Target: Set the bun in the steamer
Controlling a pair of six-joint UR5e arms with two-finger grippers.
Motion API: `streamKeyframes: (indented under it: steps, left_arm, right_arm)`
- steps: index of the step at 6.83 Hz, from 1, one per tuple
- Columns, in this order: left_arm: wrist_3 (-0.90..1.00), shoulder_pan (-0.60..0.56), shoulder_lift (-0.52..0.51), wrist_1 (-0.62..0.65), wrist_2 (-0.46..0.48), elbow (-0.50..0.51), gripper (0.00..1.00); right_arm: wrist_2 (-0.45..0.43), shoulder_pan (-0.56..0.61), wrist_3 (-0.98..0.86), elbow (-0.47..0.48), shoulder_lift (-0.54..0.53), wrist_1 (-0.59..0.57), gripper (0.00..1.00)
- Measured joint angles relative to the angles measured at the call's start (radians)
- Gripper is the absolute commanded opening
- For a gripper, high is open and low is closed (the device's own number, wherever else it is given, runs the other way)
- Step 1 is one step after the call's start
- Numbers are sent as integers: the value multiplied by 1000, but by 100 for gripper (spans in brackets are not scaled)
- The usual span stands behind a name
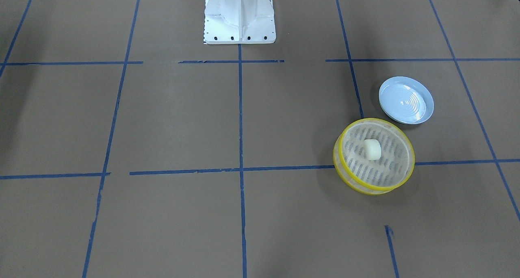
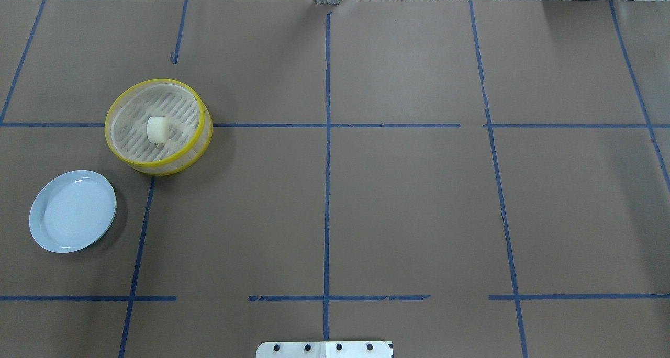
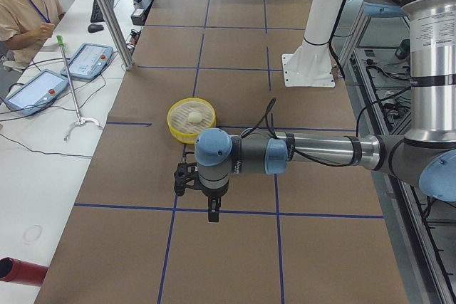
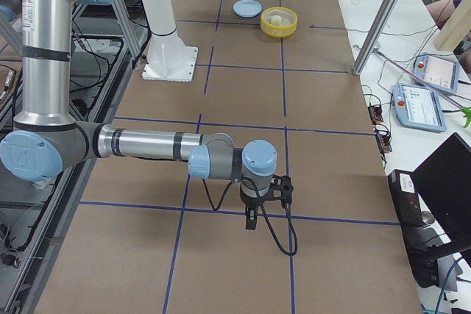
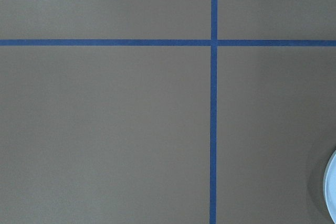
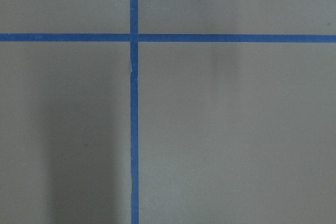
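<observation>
The cream-white bun (image 1: 372,149) lies in the middle of the yellow-rimmed steamer (image 1: 365,187) on the slatted floor. It also shows in the overhead view (image 2: 157,130) inside the steamer (image 2: 172,164), on the table's left half. Neither gripper shows in the overhead or front views. My left gripper (image 3: 211,213) shows only in the exterior left view, hanging over the table short of the steamer (image 3: 178,130). My right gripper (image 4: 252,221) shows only in the exterior right view, far from the steamer (image 4: 280,32). I cannot tell whether either is open or shut.
An empty pale blue plate (image 2: 72,211) lies beside the steamer, nearer the robot; its edge shows in the left wrist view (image 5: 332,192). A white post stands at the middle of the table's robot-side edge. Blue tape lines grid the brown surface. Operators and tablets sit at side desks.
</observation>
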Motion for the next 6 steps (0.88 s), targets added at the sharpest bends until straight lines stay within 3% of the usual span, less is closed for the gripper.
streamKeyframes:
  steps: [6]
  left_arm:
    - [3,-1,-5,0,-67,-5,100]
  right_arm:
    - [0,0,0,0,0,0,100]
